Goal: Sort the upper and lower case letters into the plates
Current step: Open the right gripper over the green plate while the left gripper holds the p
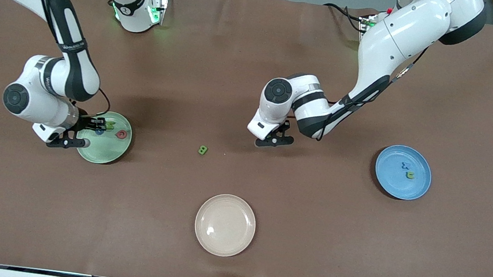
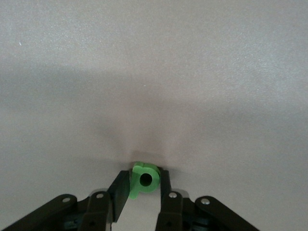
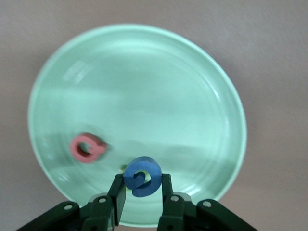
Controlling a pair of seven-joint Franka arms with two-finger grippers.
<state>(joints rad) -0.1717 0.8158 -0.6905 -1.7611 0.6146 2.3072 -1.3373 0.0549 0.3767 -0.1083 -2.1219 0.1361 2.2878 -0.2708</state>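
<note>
Nearest the front camera on the worktop we see the cream-white plate, holding no letters. Farther from the camera, the green B lies loose on the worktop between the two arms, the one letter not yet in a plate or a grip.

At the right arm's end sits the pale green plate. We find the red Q in it, with what looks like a green letter beside that. The right end effector hangs over this plate, fingers closed to a narrow gap around the blue G.

At the left arm's end, the blue plate holds the blue t and a green letter. The left end effector is over bare worktop, pinching the green p.

We judge both arms mid-delivery: next, the right should release over its plate, while the left carries across to the blue plate.
</note>
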